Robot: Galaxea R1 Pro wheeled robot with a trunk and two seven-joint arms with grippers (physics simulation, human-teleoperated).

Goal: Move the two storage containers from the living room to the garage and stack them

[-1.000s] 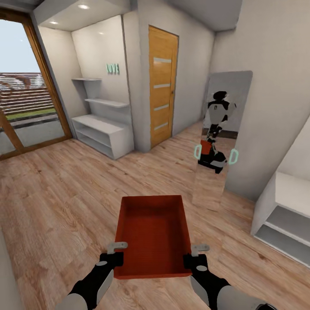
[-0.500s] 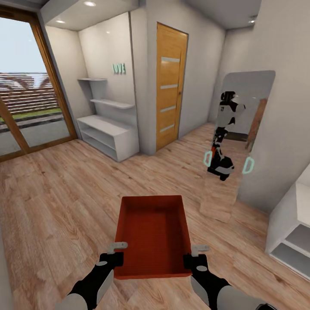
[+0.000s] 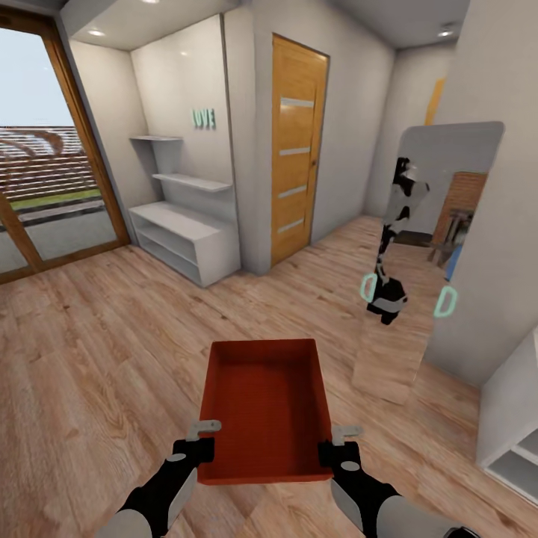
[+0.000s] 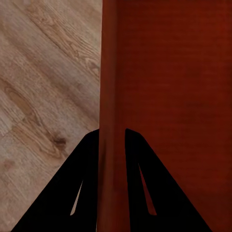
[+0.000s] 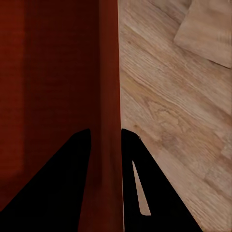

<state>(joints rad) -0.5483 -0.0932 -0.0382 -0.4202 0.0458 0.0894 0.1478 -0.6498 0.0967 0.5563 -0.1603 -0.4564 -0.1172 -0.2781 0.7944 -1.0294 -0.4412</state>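
Storage container (image 3: 267, 407) carried level between left gripper (image 3: 196, 447) and right gripper (image 3: 338, 450), each clamped on a side wall for balance.

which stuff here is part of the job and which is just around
Job: bin, held by left gripper and right gripper, each clamped on a side wall.

Just around: mirror, wooden door, white shelves, glass door, wood floor.
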